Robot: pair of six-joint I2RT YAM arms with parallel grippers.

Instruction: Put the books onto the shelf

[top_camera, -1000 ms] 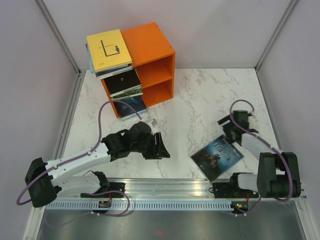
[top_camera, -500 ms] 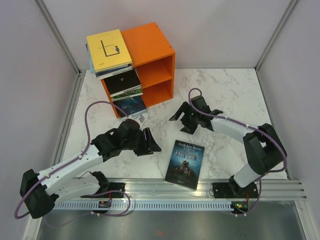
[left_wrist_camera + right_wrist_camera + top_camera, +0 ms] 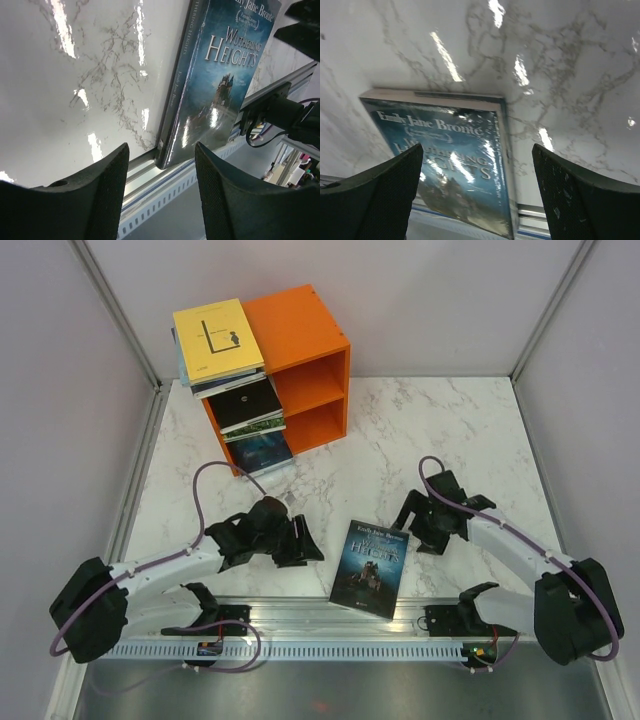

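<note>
While books (image 3: 248, 405) hide the shelf's (image 3: 300, 330) left end, teal book (image 3: 371, 565) lies flat

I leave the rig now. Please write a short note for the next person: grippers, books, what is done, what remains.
Left gripper: open, empty, low, left of the teal book.
Right gripper: open, empty, right of that book.
Teal book: flat on the table, cover up, near end over the front rail.
Shelf: yellow book on a pile on top; more books stick out of both compartments.
Done: those books. Left: shelve the teal book.
</note>
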